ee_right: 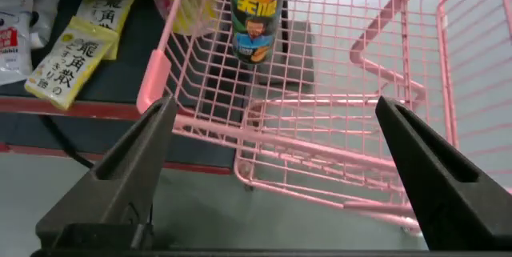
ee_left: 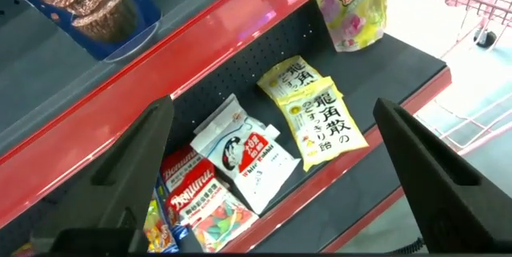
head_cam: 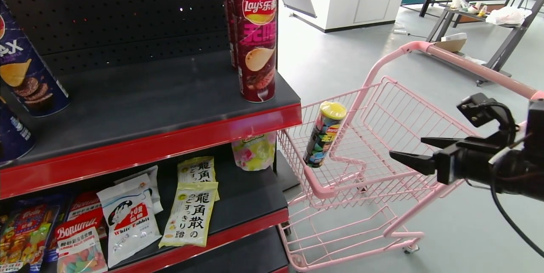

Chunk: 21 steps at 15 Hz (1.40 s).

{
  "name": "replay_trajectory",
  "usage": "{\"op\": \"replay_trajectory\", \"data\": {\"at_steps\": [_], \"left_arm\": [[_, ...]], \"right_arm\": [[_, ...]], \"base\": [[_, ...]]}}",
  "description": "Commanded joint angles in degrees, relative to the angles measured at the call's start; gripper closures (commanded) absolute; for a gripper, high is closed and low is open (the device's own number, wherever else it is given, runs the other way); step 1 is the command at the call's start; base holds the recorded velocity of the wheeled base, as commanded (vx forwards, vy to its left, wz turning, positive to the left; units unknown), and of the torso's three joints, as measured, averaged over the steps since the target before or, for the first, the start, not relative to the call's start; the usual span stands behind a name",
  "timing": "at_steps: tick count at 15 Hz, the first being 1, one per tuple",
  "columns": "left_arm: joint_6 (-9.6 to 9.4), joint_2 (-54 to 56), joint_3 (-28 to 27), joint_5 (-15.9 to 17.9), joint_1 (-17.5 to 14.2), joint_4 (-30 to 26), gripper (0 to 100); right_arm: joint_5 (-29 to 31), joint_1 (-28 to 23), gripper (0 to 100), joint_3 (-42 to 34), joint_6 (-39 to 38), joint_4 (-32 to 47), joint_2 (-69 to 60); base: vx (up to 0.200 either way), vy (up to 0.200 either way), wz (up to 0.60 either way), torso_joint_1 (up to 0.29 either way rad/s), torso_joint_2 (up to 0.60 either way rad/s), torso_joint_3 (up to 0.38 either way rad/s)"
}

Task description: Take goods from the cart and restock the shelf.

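A chip can (head_cam: 324, 135) with a yellow lid and dark printed body leans upright against the front corner of the pink cart (head_cam: 382, 107); the right wrist view shows the can (ee_right: 256, 17) behind the cart's wire wall. My right gripper (head_cam: 407, 147) is open and empty, level with the basket's near side and pointing toward the can from the right, well apart from it. The right gripper (ee_right: 276, 105) faces the cart's side. My left gripper (ee_left: 272, 106) is open and empty, hovering in front of the red-edged shelf (ee_left: 200, 41).
On the upper shelf board (head_cam: 140, 94) stand a maroon chip can (head_cam: 257, 35) at the right end and blue chip cans (head_cam: 25, 73) at the left, with bare board between. Candy bags (head_cam: 191, 213) lie on the lower shelf. Tables stand far behind the cart.
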<state>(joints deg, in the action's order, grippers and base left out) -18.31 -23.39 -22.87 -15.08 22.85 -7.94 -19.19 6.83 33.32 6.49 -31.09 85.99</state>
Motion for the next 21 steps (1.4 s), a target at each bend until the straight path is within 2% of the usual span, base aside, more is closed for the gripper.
{"op": "replay_trajectory", "data": {"at_steps": [1,2,3,9,21], "left_arm": [[1.26,-2.01,-1.21,-0.04,0.01,-0.06,0],[4.95,-3.68,-2.44,1.02,0.36,-0.06,0],[6.8,-4.38,-3.23,3.04,0.45,-0.06,0],[7.06,-7.37,-3.76,3.74,0.36,-0.06,0],[6.97,-8.42,-4.11,3.21,0.36,-0.06,0]], "right_arm": [[-2.43,2.75,0,3.77,-1.3,-6.36,12.18],[-2.87,4.77,0,5.09,-2.97,-6.62,14.38],[-2.96,5.74,0,6.5,-3.41,-6.97,17.02],[-3.84,5.83,0,17.04,-3.67,-11.98,30.64],[-3.66,5.65,0,36.03,-6.4,-11.98,43.03]], "base": [[0.0,0.0,0.0,0.0,0.0,0.0],[0.0,0.0,0.0,0.0,0.0,0.0],[0.0,0.0,0.0,0.0,0.0,0.0],[0.0,0.0,0.0,0.0,0.0,0.0],[0.0,0.0,0.0,0.0,0.0,0.0]]}}
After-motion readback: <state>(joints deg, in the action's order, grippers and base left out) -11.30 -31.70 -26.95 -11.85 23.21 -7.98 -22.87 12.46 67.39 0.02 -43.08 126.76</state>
